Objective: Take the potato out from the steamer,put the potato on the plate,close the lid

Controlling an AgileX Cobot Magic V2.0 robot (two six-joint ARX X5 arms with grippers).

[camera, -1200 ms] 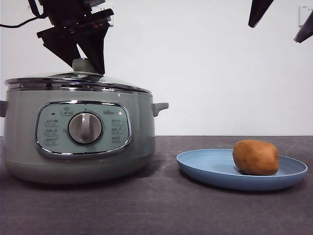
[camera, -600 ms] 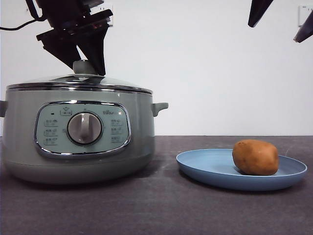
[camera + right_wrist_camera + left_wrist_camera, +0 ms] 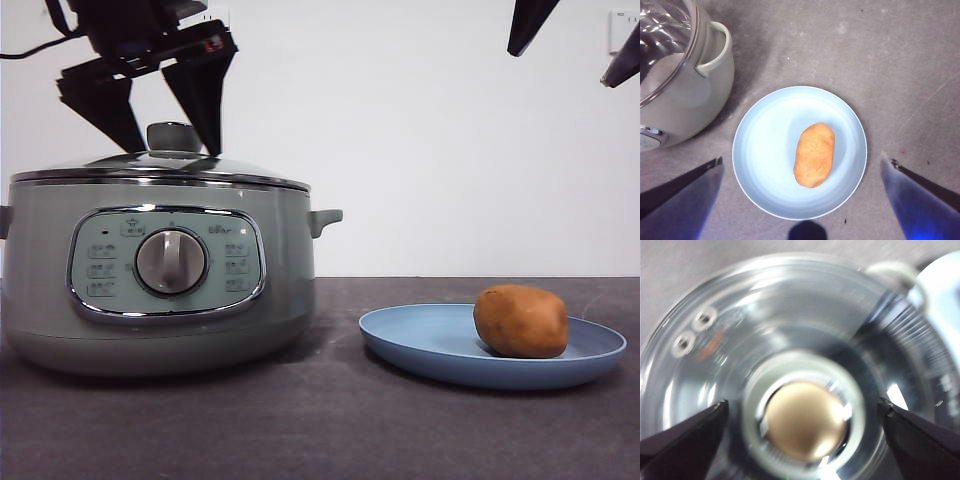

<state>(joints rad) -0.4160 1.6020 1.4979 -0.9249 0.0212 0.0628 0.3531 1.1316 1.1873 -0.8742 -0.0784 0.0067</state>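
Even, bright light; soft shadows under the steamer (image 3: 160, 270) and plate (image 3: 492, 345). The left wrist view is blurred, with glare streaking the lid (image 3: 790, 330). The right wrist view is sharp.

Front cam low, level; wrist cams look down, both catching steamer (image 3: 160, 270) & plate (image 3: 765, 150).

Steamer (image 3: 160, 290) left handle cut off, lid (image 3: 790, 365) blurred in left wrist view

Plain white wall (image 3: 420, 150), dark grey matte tabletop (image 3: 330, 430), even indoor light
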